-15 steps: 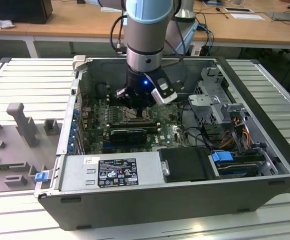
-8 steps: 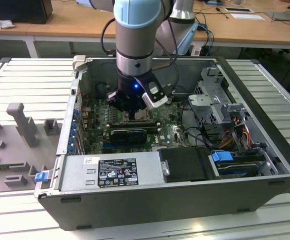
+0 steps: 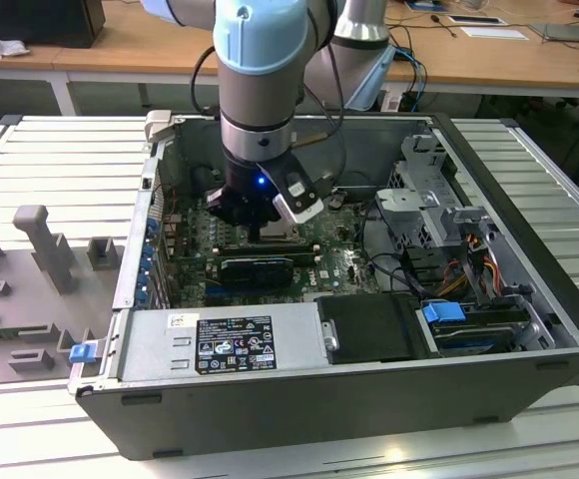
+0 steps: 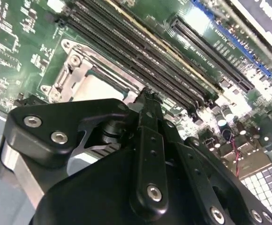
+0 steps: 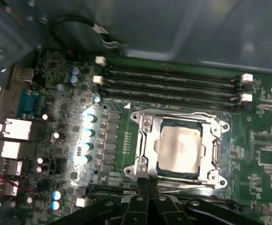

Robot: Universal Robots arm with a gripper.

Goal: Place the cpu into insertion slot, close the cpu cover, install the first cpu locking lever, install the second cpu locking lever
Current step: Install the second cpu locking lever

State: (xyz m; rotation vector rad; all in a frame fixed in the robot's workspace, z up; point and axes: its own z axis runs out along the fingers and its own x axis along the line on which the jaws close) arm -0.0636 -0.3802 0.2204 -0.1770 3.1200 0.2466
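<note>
Reaching down: the gripper (image 3: 270,232) on the arm (image 3: 260,80) sits low inside the open computer case (image 3: 369,399), right over the insertion slot (image 5: 180,149).
Fingers: in the first wrist view the fingers (image 5: 148,183) are pressed together with nothing between them, tips at the near edge of the slot's metal rim.
Cpu: the cpu (image 5: 178,149) lies flat in the slot, its pale metal top showing through the window of the cpu cover (image 5: 145,140), which lies down over it.
Second wrist view: a pale corner of the cpu (image 4: 98,89) shows just beyond the dark gripper body.
Memory slots: long black memory slots (image 5: 173,82) run just beside the socket on its far side.
Surface: the case rests on a ribbed pale metal surface (image 3: 60,170); grey fixture blocks (image 3: 40,249) stand on it toward the exterior view's left.
Room: wooden desks (image 3: 120,50) with papers and cables run along the far side.
Case interior: a labelled power supply (image 3: 235,344) fills the near edge, with a drive bay and blue clip (image 3: 444,311) toward the exterior view's right.
</note>
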